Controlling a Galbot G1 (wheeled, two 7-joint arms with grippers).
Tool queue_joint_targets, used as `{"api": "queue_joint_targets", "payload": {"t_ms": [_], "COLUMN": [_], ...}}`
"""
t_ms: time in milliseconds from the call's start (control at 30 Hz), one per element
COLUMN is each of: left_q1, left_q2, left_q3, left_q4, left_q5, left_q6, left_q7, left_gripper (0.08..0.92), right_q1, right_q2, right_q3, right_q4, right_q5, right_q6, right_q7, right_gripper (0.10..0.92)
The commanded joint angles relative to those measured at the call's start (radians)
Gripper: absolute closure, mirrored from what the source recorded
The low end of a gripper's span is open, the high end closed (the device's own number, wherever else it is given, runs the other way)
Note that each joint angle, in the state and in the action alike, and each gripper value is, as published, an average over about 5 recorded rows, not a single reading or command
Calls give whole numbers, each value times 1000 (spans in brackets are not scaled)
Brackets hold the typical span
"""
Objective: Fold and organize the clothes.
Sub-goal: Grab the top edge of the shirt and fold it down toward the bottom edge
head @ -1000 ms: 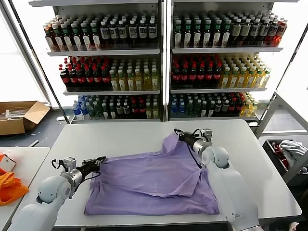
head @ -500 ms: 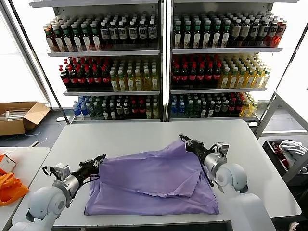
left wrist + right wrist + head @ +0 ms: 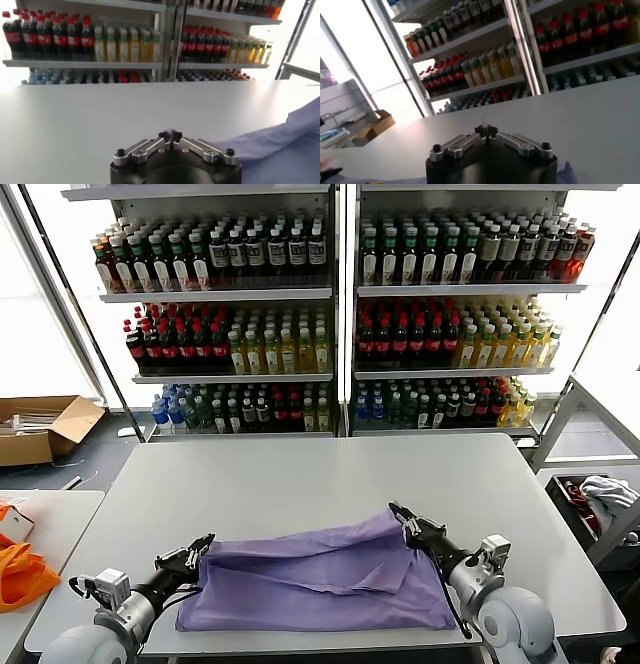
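— Where is the T-shirt [image 3: 315, 579] lying?
— On the table [image 3: 250, 474], near edge. We are pinching its far corners: left gripper [image 3: 197, 551] and right gripper [image 3: 403, 522] both clamped on cloth.
— Step?
— Folding it forward; next, we judge, lowering and releasing.

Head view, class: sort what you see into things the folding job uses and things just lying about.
Job:
purple T-shirt
left claw, gripping its edge
right claw, gripping its edge

Lying about:
orange cloth
cardboard box
bottle shelves
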Motion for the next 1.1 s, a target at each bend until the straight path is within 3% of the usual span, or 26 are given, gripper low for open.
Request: {"api": "queue_joint_targets", "payload": {"t_ms": [33,300,733,900,1100], "left_q1": [103,83,105,110,136], "left_q2": [-33,-16,-19,-34,-65], "left_q3": [-38,-31,-51,-61,-70], "left_q4": [0,46,22,-10,-86], "left_q5": [77,92,126,131,127], "left_q6": [-39,-37,-45,-49,-52], "left_q7": [64,60,57,30,-86], "left_gripper": [911,911,884,764,590], "right_q1": [-219,-283,-338,-340,-331], "right_q2": [-18,-22,-22,-21,-14], "right_q3": [77,96,102,115,156], "right_q4": [68,89,123,132,142], "right_q5": [-19,-30,-45,-39,-163], "right_q6": [47,61,67,83,259], "right_q7": [-22,-30,-42,-45,-61], "right_gripper": [919,919,919,870,698]}}
